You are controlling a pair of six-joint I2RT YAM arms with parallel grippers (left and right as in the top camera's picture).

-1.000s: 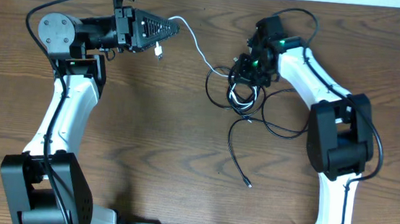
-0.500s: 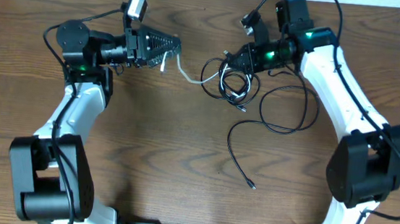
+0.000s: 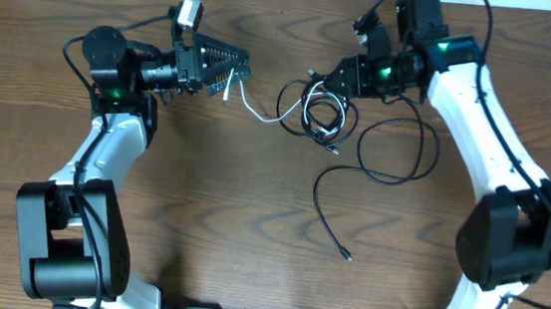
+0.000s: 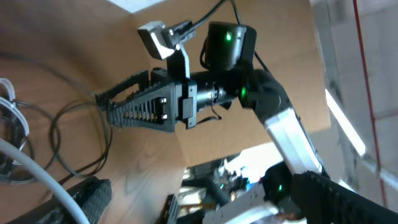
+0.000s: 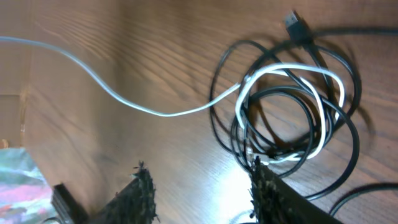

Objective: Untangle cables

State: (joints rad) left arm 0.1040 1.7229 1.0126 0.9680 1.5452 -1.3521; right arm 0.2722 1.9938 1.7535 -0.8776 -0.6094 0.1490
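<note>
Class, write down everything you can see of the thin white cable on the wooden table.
The thin white cable looks smooth, plastic-coated and flexible. One stretch curves over the brown wooden table from the left arm's fingers, where a grip cannot be confirmed; the rest loops inside a coil of thin black cables, tangled with them.

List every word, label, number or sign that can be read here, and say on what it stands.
None can be read. The cables, the left arm, the right arm and the table show no text; the clutter at the bottom of the left wrist view is too blurred.
</note>
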